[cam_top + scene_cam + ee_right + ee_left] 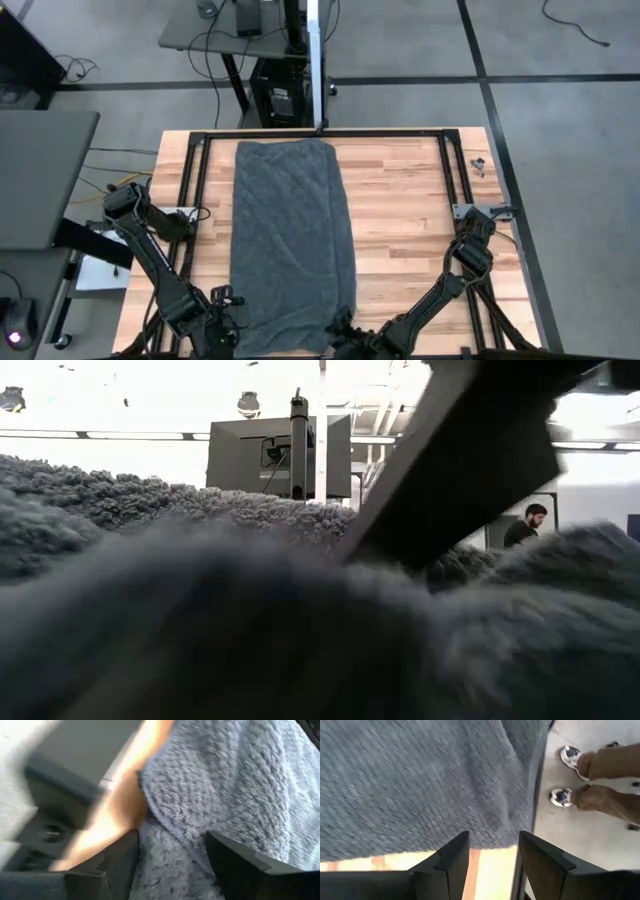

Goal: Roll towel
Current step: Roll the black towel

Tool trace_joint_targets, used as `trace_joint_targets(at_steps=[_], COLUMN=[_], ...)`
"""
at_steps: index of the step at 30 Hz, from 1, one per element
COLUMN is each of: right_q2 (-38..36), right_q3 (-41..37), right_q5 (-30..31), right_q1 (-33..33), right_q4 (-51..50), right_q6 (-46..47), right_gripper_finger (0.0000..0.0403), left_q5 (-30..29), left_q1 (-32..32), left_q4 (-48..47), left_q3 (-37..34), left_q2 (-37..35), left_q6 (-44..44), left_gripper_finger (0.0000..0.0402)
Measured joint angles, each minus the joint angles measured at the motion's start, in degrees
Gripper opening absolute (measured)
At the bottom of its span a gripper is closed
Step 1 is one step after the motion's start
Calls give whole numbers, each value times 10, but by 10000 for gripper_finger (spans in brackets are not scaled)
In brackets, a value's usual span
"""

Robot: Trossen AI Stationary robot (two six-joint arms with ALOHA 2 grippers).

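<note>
The dark grey towel [290,240] lies spread flat on the wooden table, its length running from the far edge to the near edge. My left gripper [228,303] hovers open above the towel's near left corner. In the left wrist view its fingers [494,840] stand apart over the towel's edge [485,837] and bare wood. My right gripper [345,322] is low at the near right corner, open, with rumpled cloth [172,845] showing between its fingers. In the low view the towel [250,620] fills the foreground under a dark arm [470,460]. My right gripper comes at the towel's near right corner [170,827] slanting down from the table's right side. Its fingers stand apart on either side of a raised fold of cloth. Whether they touch the cloth, I cannot tell.
A black metal frame [195,200] runs round the table top. Bare wood [410,220] lies to the towel's right. A small metal piece [478,165] sits at the far right. A person's shoes [565,797] stand on the floor off the near edge; another person [525,525] stands in the room behind.
</note>
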Motion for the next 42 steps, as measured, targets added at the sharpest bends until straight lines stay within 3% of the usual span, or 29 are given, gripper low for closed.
trace_joint_targets(at_steps=[4, 9, 10, 22, 33, 42], right_q2=[0, 0, -1, -1, -1, 0], right_q3=[0, -1, -1, -2, -2, -2], right_q5=[5, -30, -42, -75, -79, -81], right_q1=[-14, -23, -23, -24, -23, -15], right_q4=[-43, -52, -47, -12, -10, -8], right_q6=[43, 85, 87, 103, 105, 151], right_gripper_finger=[168, 29, 17, 6, 6, 5], left_q5=[-4, -2, -2, -26, -42, -73], left_q1=[-2, -13, -15, -36, -12, -12], left_q4=[-7, 9, 21, 167, 48, 6], left_q3=[0, 0, 0, 9, 110, 116], left_q2=[14, 37, 39, 118, 265, 282], left_q6=[2, -10, -10, -21, -46, -70], left_gripper_finger=[155, 155, 155, 155, 155, 155])
